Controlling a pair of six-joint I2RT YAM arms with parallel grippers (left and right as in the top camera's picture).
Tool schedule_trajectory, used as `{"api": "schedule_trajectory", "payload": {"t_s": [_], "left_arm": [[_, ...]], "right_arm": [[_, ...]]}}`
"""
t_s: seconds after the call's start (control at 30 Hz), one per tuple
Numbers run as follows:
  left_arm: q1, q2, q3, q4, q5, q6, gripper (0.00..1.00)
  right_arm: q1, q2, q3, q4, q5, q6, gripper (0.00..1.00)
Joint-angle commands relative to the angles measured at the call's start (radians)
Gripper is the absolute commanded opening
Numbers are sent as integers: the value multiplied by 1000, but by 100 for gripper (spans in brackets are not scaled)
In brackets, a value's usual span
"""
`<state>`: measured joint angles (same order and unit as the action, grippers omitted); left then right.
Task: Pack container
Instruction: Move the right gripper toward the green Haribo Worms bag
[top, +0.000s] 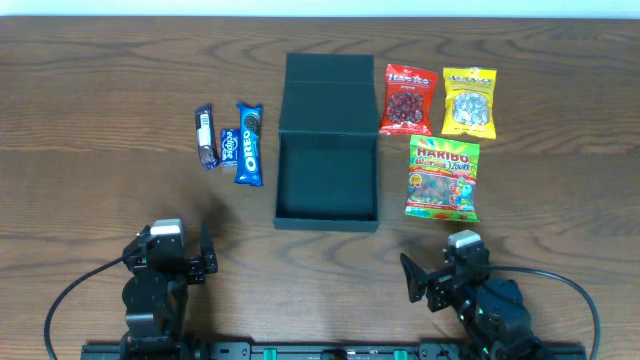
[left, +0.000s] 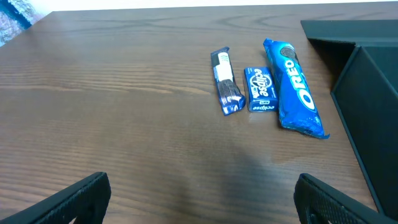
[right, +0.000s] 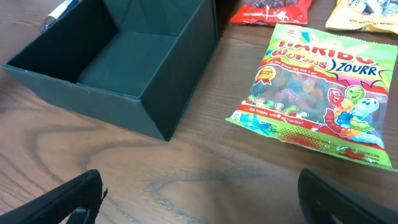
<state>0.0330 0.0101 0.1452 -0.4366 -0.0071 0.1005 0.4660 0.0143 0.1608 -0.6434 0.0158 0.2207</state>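
Note:
The dark teal container (top: 327, 222) stands open at the table's centre, empty, its lid (top: 328, 94) folded back flat; it also shows in the right wrist view (right: 149, 106) and the left wrist view (left: 367, 106). Left of it lie an Oreo packet (top: 249, 144) (left: 295, 87), an Eclipse gum pack (top: 228, 144) (left: 260, 89) and a dark bar (top: 205, 137) (left: 226, 82). Right of it lie a Haribo bag (top: 443, 179) (right: 320, 93), a red snack bag (top: 408, 99) and a yellow snack bag (top: 469, 102). My left gripper (top: 178, 258) (left: 199, 202) and right gripper (top: 440, 277) (right: 199, 202) are open and empty near the front edge.
The wooden table (top: 100, 180) reaches a pale wall strip (top: 320, 8) at the back. The black arm rail (top: 320, 351) and cables run along the front edge.

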Motion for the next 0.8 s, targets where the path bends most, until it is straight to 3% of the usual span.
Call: {"api": "schedule_trajectory", "payload": {"t_s": [0.0, 0.13, 0.3, 0.4, 0.6, 0.7, 0.77], "left_arm": [[6, -6, -19, 0, -2, -15, 95], [6, -6, -19, 0, -2, -15, 95], [6, -6, -19, 0, -2, -15, 95], [6, -6, -19, 0, -2, -15, 95], [6, -6, -19, 0, -2, -15, 95], [6, -6, -19, 0, -2, -15, 95], [6, -6, -19, 0, -2, -15, 95]], "right_arm": [[-3, -9, -6, -1, -2, 11, 99], [-3, -9, -6, 0, -60, 71, 99], [-3, -9, -4, -3, -154, 536, 99], [-3, -9, -4, -4, -171, 667, 99], [-3, -9, -3, 9, -184, 678, 99], [-3, -9, -3, 123, -222, 522, 99], [-3, -6, 6, 242, -229, 504, 99]]}}
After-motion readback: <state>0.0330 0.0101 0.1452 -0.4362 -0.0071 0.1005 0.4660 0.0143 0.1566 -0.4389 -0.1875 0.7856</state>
